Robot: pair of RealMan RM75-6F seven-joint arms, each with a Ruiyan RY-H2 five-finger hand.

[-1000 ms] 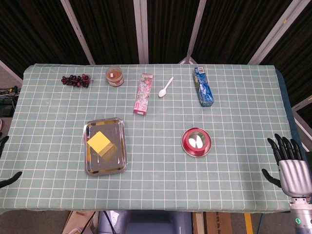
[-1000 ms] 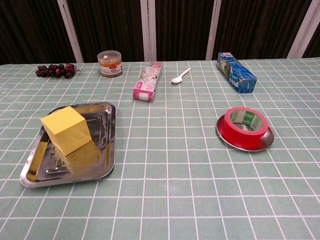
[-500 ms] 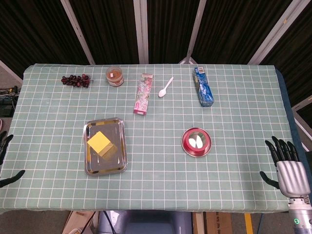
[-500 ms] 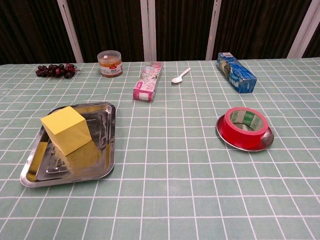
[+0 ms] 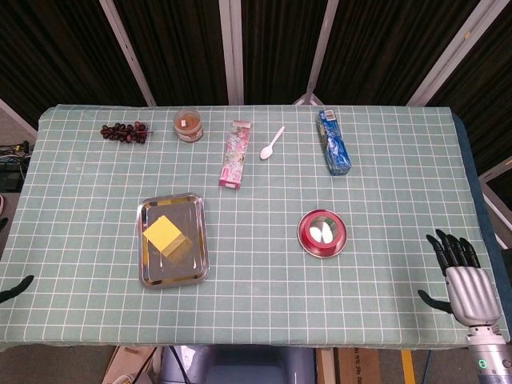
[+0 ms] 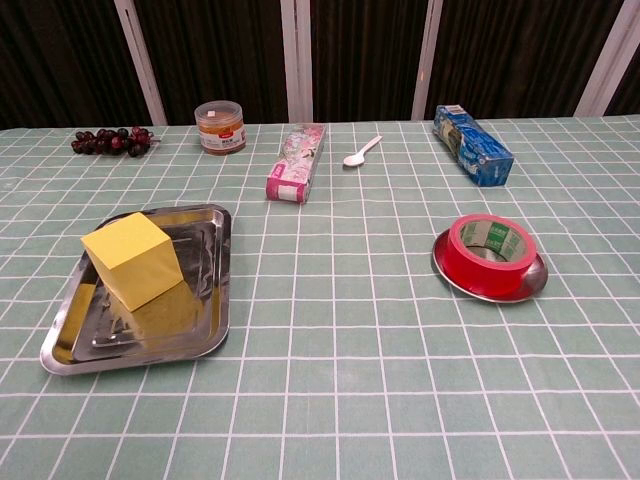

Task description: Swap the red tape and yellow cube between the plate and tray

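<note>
Fingers spread and empty on the right hand [image 5: 462, 272], low at the table's right edge; left hand [image 5: 14, 289] barely in view, grasp state unclear. Swap not begun: red tape [image 6: 489, 251] on plate [image 6: 540, 274], yellow cube [image 6: 132, 259] in tray [image 6: 214, 262]. Next call: reach one object first, likely tape.

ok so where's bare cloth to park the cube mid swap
Bare cloth lies between the steel tray holding the yellow cube and the metal plate under the red tape roll; the near edge is free too. The far row, around the pink box, is crowded.
</note>
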